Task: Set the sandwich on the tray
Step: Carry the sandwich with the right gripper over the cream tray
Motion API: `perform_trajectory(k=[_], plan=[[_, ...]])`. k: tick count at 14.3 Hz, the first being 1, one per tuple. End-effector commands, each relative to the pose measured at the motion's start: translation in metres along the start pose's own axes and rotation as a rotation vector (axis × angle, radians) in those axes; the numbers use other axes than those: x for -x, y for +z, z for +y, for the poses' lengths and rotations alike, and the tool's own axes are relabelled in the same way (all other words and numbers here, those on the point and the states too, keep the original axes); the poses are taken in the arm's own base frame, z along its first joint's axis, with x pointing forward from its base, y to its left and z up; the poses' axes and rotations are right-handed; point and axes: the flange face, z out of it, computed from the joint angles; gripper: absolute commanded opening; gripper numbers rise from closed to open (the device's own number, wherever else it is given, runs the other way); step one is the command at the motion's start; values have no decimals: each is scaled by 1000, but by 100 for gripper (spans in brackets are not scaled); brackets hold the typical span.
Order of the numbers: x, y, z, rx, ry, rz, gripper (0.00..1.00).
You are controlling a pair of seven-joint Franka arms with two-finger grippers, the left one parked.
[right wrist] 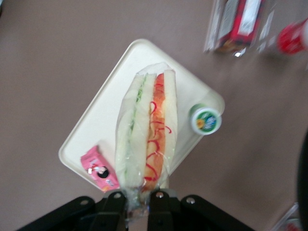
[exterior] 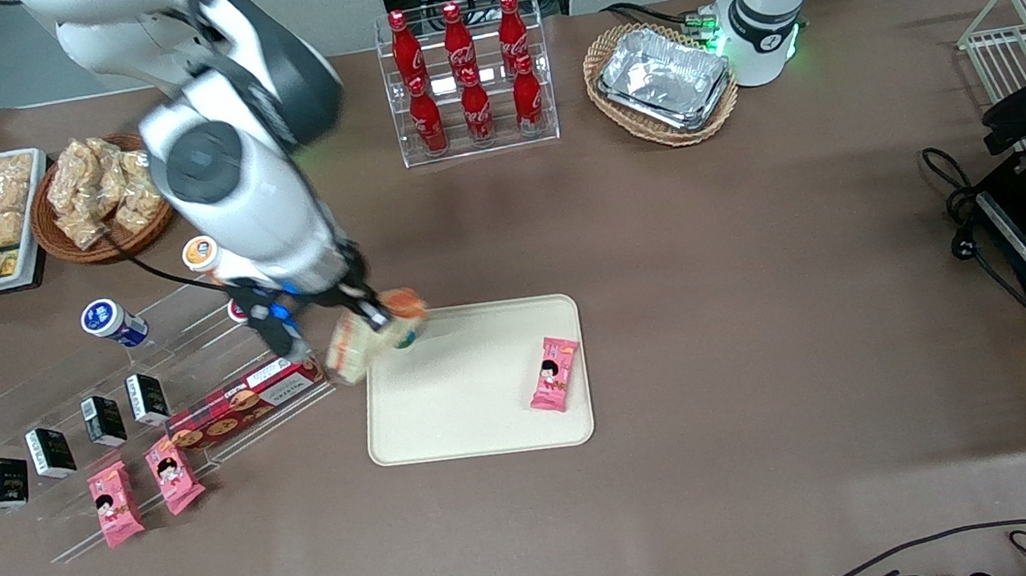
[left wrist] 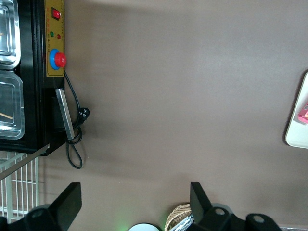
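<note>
My right gripper [exterior: 351, 323] is shut on the wrapped sandwich [exterior: 373, 339] and holds it in the air over the edge of the cream-beige tray [exterior: 479, 410] that lies toward the working arm's end. In the right wrist view the sandwich [right wrist: 147, 139] hangs from the gripper [right wrist: 138, 204], its green and orange-red filling showing, with the tray [right wrist: 106, 120] below it. A pink snack packet [exterior: 555, 373] lies on the tray; it also shows in the right wrist view [right wrist: 98, 169].
A clear stepped rack [exterior: 96, 398] with small cartons, pink packets and a red box [exterior: 243, 399] stands beside the tray. A green-lidded cup [right wrist: 206, 119] sits at the tray's corner. A cola bottle rack [exterior: 468, 78] and foil trays in a basket [exterior: 662, 79] stand farther back.
</note>
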Motion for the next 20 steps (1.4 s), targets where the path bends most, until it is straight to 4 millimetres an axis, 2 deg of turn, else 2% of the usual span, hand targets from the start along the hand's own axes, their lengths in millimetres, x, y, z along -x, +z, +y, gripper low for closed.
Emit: perform_trajectory(k=[1,2,3,4,6,8,11,13,20], plan=[[8,67,-41,-62,162,-22,0],[19,92,-46,-67,193,-21,0],[26,132,-53,-76,246,3,0],[28,153,-55,-83,284,13,0],[26,180,-57,-86,320,13,0],[9,191,-63,-90,365,27,0],[4,202,-63,-80,390,38,0],[-7,207,-66,-86,400,50,0],[-9,235,-74,-121,480,30,0]])
